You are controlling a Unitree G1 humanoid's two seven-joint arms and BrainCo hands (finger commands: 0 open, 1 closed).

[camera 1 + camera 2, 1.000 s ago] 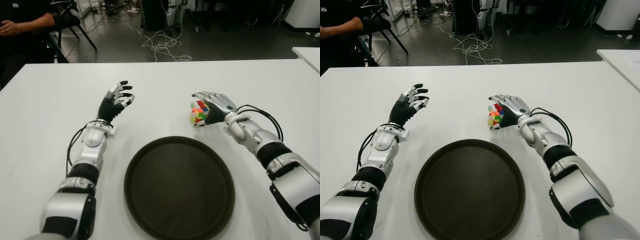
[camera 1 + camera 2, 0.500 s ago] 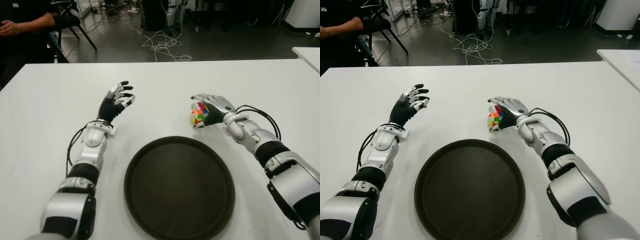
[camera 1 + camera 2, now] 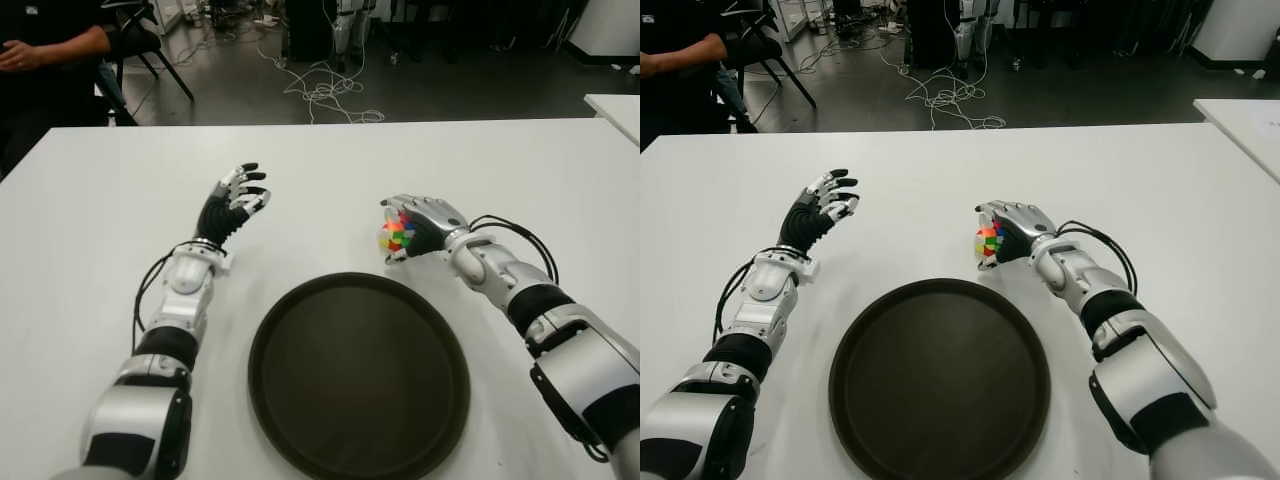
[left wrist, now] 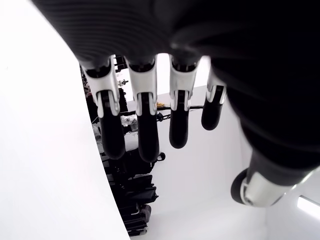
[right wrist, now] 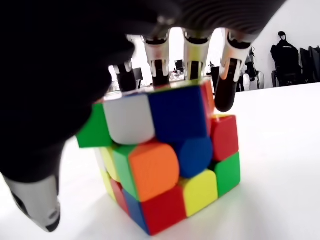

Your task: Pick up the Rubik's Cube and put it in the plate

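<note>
Right hand closing on the Rubik's Cube, lift not yet begun

The right hand (image 3: 425, 222) is cupped over the Rubik's Cube (image 3: 396, 236), its fingers (image 5: 226, 80) draped over the top and the thumb at one side, so the step in hand looks like securing the grasp; in the eye views the cube stands on the white desk (image 3: 90, 200), near the middle and just beyond the far rim of the dark plate (image 3: 358, 375). The left hand (image 3: 233, 203) shows idle toward the desk's left side, fingers spread and holding nothing. Next, I judge, the fingers must tighten firmly, then the cube must be raised clear and carried toward the near edge, over the plate's rim, before release.
</note>
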